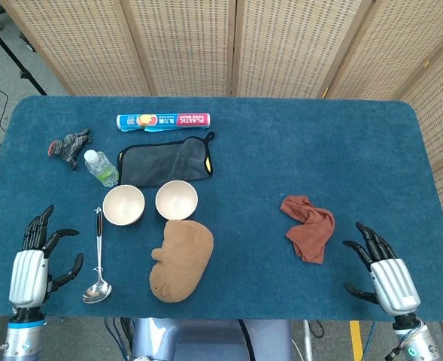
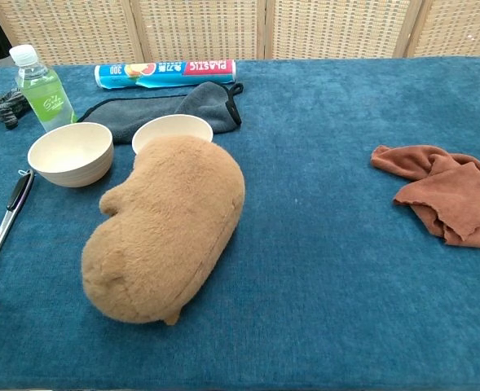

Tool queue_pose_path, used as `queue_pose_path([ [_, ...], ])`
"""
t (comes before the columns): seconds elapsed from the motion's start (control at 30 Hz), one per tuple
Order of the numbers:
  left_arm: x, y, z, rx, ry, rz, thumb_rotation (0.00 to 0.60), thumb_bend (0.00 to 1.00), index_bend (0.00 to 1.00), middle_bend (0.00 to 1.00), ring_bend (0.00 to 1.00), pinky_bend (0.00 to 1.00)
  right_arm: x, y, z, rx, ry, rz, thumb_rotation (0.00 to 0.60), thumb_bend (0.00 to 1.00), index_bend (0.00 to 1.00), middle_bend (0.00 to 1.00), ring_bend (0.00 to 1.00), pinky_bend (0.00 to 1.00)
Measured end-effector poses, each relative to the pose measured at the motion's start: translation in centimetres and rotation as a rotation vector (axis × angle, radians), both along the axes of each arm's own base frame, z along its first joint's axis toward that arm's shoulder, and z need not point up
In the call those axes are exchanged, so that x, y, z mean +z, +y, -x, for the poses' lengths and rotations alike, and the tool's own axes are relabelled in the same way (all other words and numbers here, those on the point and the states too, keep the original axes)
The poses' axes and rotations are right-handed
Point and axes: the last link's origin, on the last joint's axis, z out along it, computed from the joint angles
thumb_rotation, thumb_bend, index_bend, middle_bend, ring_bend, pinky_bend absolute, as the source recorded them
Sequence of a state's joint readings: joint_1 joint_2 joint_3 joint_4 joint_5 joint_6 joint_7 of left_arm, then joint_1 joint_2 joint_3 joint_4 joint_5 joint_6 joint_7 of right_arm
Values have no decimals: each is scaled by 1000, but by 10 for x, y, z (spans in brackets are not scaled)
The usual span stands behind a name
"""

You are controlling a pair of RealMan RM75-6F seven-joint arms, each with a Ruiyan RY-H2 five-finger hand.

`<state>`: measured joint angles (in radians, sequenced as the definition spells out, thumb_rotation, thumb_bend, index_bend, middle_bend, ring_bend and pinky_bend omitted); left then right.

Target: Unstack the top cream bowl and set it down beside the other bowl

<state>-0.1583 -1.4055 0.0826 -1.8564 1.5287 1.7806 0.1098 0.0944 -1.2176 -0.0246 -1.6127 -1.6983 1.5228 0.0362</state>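
**Two cream bowls side by side, both hands empty at the near corners**

Two cream bowls stand upright on the blue table [image 1: 341, 143], in its left half. The left bowl [image 1: 123, 204] and the right bowl [image 1: 177, 199] sit just beside each other, apart, neither stacked on the other. Both look empty from the head view.

One brown plush toy [image 1: 180, 259] lies just in front of the right bowl; from the chest view it hides that bowl's near rim. One metal spoon [image 1: 98, 259] with a dark handle lies left of the left bowl, handle toward the far edge, its scoop toward the near edge. One grey cloth [image 1: 165, 163] with black trim lies flat behind the two bowls. One small plastic bottle [image 1: 101, 167] of greenish liquid stands at the cloth's left end. One roll of plastic wrap [image 1: 163, 120] lies along the far edge behind the cloth. One dark crumpled glove [image 1: 69, 145] lies toward the far left corner. One rust-red rag [image 1: 308, 227] lies bunched in the right half of the table, well apart from everything else.

The left hand [image 1: 29, 271] hangs at the near left corner, fingers spread and holding nothing. The right hand [image 1: 386, 277] is at the near right corner, fingers likewise apart and empty. Neither hand shows in the chest view.
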Motion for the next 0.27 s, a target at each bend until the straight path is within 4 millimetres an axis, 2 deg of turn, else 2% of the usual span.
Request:
queue_pose_path([
  [0.27,6,-2,4,1,-5,-22,600,334,379,14,0,40,-4,3,-3,14,6,-13,600,156,217,0,0,152],
])
